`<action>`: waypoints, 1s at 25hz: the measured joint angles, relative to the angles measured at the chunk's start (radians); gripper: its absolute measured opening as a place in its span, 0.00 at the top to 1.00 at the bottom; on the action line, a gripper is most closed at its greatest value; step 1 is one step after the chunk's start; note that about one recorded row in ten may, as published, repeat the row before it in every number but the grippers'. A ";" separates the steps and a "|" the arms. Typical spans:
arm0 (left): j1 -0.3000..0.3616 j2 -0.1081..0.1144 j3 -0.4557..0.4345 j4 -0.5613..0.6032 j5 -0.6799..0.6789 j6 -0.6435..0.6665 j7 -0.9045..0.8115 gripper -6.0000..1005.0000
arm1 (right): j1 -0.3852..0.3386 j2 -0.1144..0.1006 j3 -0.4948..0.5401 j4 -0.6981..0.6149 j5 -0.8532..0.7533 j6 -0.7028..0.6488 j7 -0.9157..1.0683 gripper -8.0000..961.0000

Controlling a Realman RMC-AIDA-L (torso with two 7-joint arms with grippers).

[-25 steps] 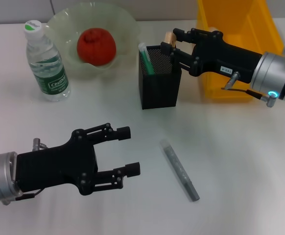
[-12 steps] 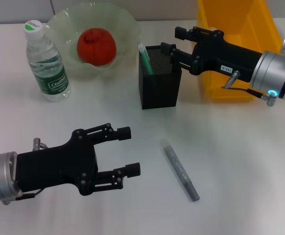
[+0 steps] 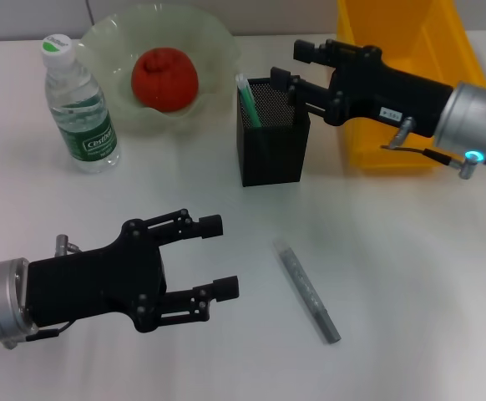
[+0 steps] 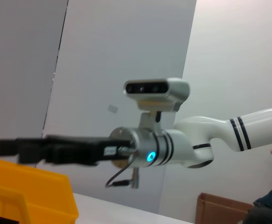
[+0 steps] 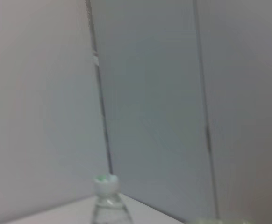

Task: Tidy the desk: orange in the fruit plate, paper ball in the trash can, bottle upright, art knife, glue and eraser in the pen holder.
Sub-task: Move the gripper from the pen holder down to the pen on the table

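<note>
in the head view, the right gripper (image 3: pixel 291 65) hangs over the far right corner of the pen holder (image 3: pixel 272 142), its fingers spread apart with nothing between them. the pen holder stands upright on the white table (image 3: pixel 410 276) with a green-and-white stick (image 3: pixel 248 98) leaning in its left side; the eraser cannot be seen. just behind the right arm sits the yellow trash can (image 3: pixel 410 75), at the far right of the table. the orange (image 3: pixel 164 78) lies in the fruit plate (image 3: pixel 109 46) at the far edge, and the bottle (image 3: pixel 79 107) stands upright just left of the plate, cap up. a slim grey stick (image 3: pixel 308 290), most likely the art knife or the glue, lies flat on the table in front of the pen holder, well apart from it. the left gripper (image 3: pixel 218 257) hovers high near the front left of the table, fingers spread wide and empty, pointing toward the grey stick without touching it. in the left wrist view, the right gripper (image 4: pixel 7 147) shows from the side above the rim of the trash can (image 4: pixel 28 196), with a wall behind it. in the right wrist view, only the cap and neck of the bottle (image 5: pixel 107 198) rise against a plain wall.
</note>
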 joint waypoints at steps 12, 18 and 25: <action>0.000 0.002 -0.004 0.000 0.001 -0.002 0.000 0.23 | -0.071 -0.001 0.016 -0.551 -0.542 -0.159 0.694 0.42; -0.001 0.002 -0.004 0.000 0.001 -0.003 0.000 0.23 | 0.019 -0.002 0.040 -0.743 -0.832 -0.342 1.067 0.42; 0.002 0.001 -0.004 0.000 0.002 -0.005 0.000 0.23 | 0.180 -0.003 0.032 -0.851 -1.064 -0.581 1.368 0.42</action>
